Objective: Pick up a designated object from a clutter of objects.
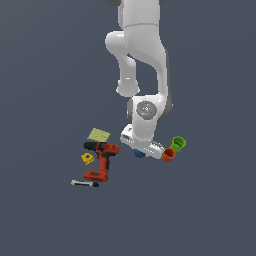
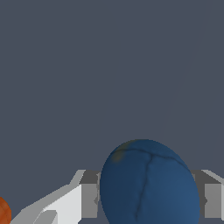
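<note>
Blue ball [image 2: 149, 183] (dark), between tool [image 2: 148, 199] fingers [image 2: 89, 200]

both renders are evenly and rather dimly lit, flat slate-grey all round, with no glare and no cast shadows to be made out on the worktop [image 1: 45, 75]. the white arm [image 1: 145, 45] is brightest on its upper surfaces. edges look coarse and jagged. in the wrist view the blue ball [image 2: 148, 183] shades darker along its lower left.

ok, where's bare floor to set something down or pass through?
Bare floor everywhere outside the cluster. Narrow gap between power drill and blue ball. Crowded: card, yellow block, grey tool ring the drill; gripper, orange cup, green cup bunch together.
</note>
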`<state>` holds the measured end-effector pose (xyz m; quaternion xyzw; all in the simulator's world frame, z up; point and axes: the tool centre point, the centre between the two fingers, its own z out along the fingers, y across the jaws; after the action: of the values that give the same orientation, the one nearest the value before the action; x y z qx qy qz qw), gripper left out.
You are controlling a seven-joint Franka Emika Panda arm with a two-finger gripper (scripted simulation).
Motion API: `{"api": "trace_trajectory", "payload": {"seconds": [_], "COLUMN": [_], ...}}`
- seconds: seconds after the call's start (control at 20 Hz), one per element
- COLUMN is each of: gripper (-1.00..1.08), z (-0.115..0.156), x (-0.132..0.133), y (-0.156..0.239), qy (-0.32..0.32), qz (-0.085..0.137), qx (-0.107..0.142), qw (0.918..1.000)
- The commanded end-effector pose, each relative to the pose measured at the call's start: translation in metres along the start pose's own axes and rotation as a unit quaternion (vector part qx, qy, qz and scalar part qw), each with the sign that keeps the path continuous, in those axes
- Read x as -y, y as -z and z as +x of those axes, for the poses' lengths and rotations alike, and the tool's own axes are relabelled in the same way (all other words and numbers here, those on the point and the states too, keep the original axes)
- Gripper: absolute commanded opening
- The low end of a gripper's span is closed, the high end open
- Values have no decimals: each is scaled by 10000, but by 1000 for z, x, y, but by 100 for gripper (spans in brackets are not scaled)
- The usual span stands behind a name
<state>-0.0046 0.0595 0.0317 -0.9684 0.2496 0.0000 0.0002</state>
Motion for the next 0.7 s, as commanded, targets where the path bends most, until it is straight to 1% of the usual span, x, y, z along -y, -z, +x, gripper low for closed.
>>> {"api": "trace_trajectory", "payload": {"seconds": [0.0,0.35,0.65], "gripper": [-100,-100,-100], "z": [0,4,10], "x": [-1,-10,-27], "y": [2,24,62], "qy": [0,-2,-3], "qz": [2,3,5], "qx": [-2,-1,0], "qw": [10000,10000,10000]}}
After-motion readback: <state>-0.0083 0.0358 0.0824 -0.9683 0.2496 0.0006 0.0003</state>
